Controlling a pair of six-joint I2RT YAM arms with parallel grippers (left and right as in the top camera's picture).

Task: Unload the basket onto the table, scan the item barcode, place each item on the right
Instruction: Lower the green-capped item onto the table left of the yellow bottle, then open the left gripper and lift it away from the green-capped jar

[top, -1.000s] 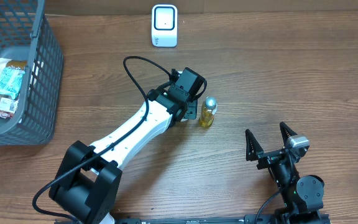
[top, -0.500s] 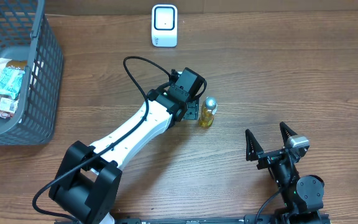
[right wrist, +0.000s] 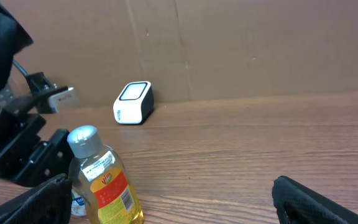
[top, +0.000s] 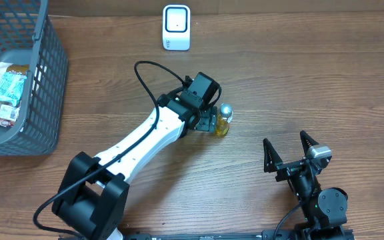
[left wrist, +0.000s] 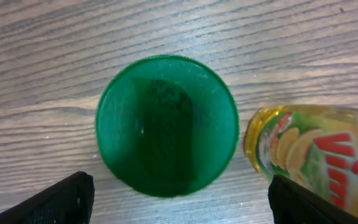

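A grey mesh basket (top: 42,80) holding snack packets sits at the far left of the wooden table (top: 312,80). From its near-left base, the left arm (top: 145,143) stretches diagonally toward the centre, wrist tipped down. The left gripper (left wrist: 179,190) hangs above a green cup (left wrist: 166,124), its fingers (left wrist: 67,199) spread wide and gripping nothing. Just right of the cup stands the silver-capped bottle (top: 223,120) of yellow liquid, upright. A white scanner (top: 177,27) rests at the far edge. Near right, the right gripper (top: 289,153) faces the far side, fingers apart and empty.
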